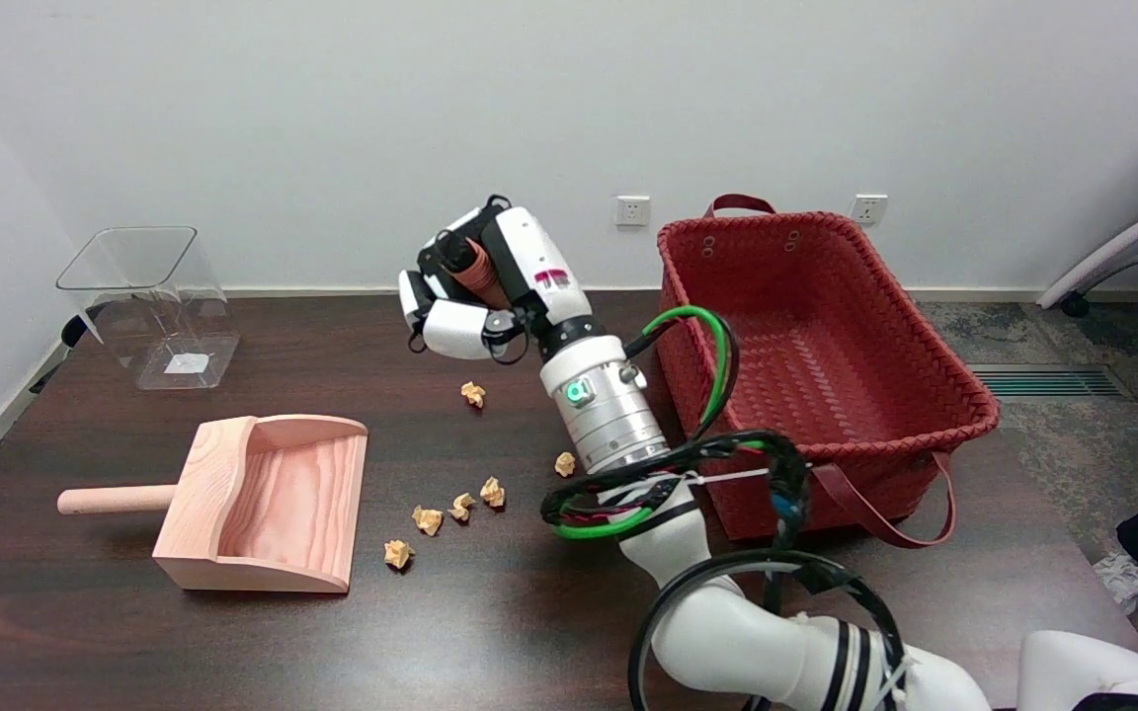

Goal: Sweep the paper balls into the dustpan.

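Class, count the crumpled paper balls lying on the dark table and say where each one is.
6. One far ball below the robot hand; one beside the wrist; three clustered; one nearest the dustpan. The arm may hide others.

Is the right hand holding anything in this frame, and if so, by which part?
Yes. The right hand grips a brown ribbed cylindrical object, apparently a brush handle, around its shaft; the fingers hide the rest, so its working end cannot be seen.

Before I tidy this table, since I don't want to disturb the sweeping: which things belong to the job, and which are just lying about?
Job:
- paper balls, loose on the table
- wooden dustpan
- brown brush handle, held by the right hand

Lying about:
- red woven basket
- clear plastic container
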You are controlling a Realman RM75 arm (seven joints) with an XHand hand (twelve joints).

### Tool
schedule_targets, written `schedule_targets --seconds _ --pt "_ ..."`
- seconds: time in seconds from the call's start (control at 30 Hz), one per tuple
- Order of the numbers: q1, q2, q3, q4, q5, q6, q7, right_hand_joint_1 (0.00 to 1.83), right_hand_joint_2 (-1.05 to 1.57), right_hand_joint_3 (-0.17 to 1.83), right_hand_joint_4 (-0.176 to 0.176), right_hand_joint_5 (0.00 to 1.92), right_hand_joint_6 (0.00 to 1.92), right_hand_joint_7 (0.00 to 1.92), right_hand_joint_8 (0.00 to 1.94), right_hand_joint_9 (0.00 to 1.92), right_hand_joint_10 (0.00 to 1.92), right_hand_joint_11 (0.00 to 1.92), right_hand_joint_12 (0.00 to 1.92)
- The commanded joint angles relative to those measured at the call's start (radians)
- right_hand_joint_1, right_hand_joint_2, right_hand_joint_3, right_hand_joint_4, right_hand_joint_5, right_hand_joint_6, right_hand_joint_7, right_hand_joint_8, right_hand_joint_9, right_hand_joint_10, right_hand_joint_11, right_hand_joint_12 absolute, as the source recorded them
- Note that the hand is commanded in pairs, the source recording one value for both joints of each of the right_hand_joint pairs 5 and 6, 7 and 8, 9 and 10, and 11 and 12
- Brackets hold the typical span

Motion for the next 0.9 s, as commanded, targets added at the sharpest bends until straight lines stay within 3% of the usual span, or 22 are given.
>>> schedule_targets --seconds 0.03,0.9 --pt "0.004 -0.050 -0.013 0.161 0.023 0.125 -0.100 1.26 1.18 0.93 0.000 1.92 1.92 1.92 1.92 1.92 1.92 1.92 1.92" --pt "-0.059 -0.111 -0.039 0.190 0.140 0.232 -0.126 1.26 1.26 0.91 0.000 1.92 1.92 1.92 1.92 1.92 1.92 1.92 1.92"
